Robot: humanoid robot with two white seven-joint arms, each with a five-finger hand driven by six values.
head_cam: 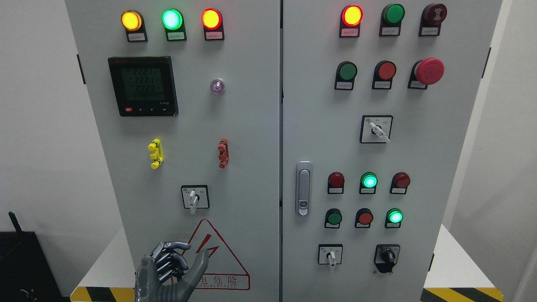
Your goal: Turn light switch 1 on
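Observation:
A grey electrical cabinet [251, 126] with two doors fills the view. On the left door a small white rotary selector switch [194, 197] sits in a black-framed plate, its handle pointing down. My left hand [174, 266] is at the bottom edge, below and slightly left of that switch, in front of the red warning triangle [214, 260]. Its fingers are curled toward the palm, the thumb sticks up, and it holds nothing. It does not touch the switch. My right hand is out of view.
The left door also has three lit lamps [172, 19], a meter [143, 86], and a yellow clip [155, 153] and a red clip [223, 153]. The right door has a latch [303, 188], push buttons, lamps, a red emergency button [428, 70] and three more selector switches [376, 129].

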